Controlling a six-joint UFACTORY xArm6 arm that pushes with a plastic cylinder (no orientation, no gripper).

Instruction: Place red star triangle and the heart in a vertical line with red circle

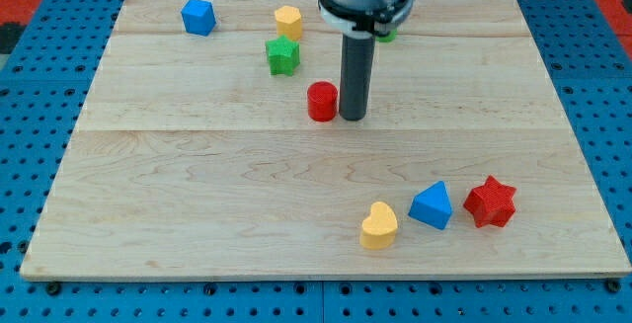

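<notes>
The red circle lies near the board's middle, a little toward the view's top. My tip stands right beside it on its right, touching or nearly touching. The red star lies at the lower right. The blue triangle sits just left of the star. The yellow heart lies left of and slightly below the triangle. These three form a loose row well below and to the right of the red circle.
A green star and a yellow hexagon lie above and left of the red circle. A blue block sits at the upper left. A green block is mostly hidden behind the arm. The wooden board lies on a blue pegboard.
</notes>
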